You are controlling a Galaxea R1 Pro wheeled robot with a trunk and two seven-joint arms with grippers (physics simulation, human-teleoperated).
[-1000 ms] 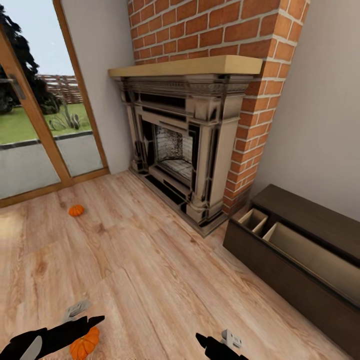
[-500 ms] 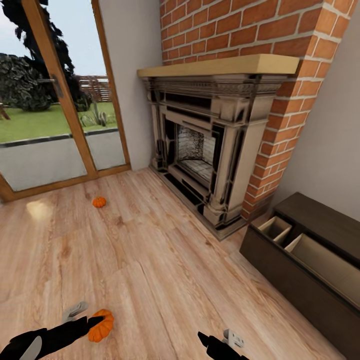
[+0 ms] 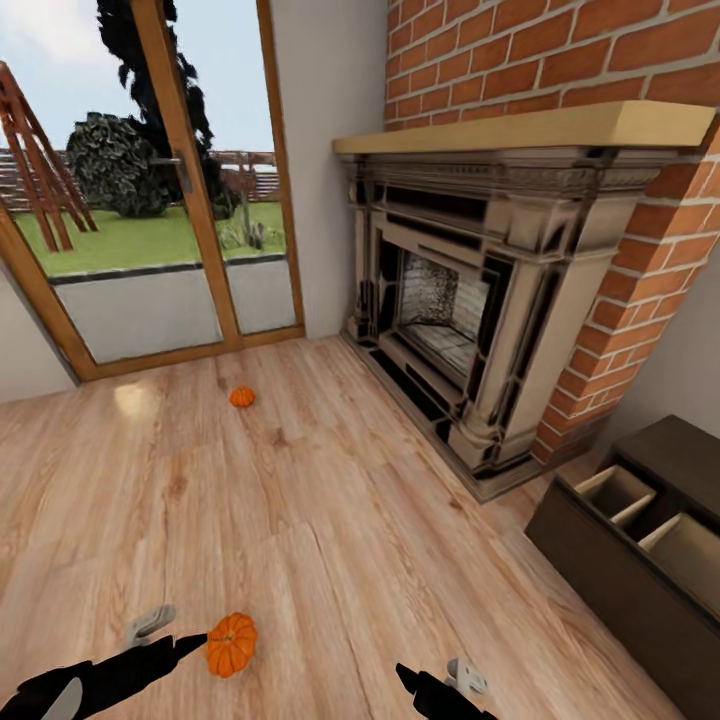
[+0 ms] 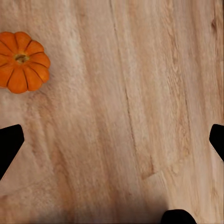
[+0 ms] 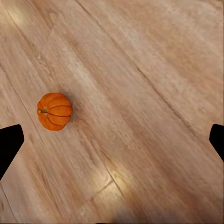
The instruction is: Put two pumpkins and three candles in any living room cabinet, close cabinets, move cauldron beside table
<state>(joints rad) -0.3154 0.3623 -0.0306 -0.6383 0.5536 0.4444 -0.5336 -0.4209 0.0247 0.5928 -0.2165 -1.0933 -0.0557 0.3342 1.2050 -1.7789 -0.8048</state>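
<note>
The step in hand is fetching the near pumpkin (image 3: 231,644), which lies on the floor (image 3: 330,520) just beside the left gripper (image 4: 112,140). Both grippers stand wide and empty. The next move needs the left one lowered around it; the cabinet (image 3: 640,560) waits open.

A ribbed orange pumpkin (image 3: 232,644) is sitting upright on the wood floor, just beyond the left claw's (image 3: 165,640) fingertip. A second pumpkin (image 3: 242,397) is lying well ahead of that claw. Far right of the right claw (image 3: 440,685), the dark-brown cabinet (image 3: 610,580) is standing open, showing pale compartments.
</note>
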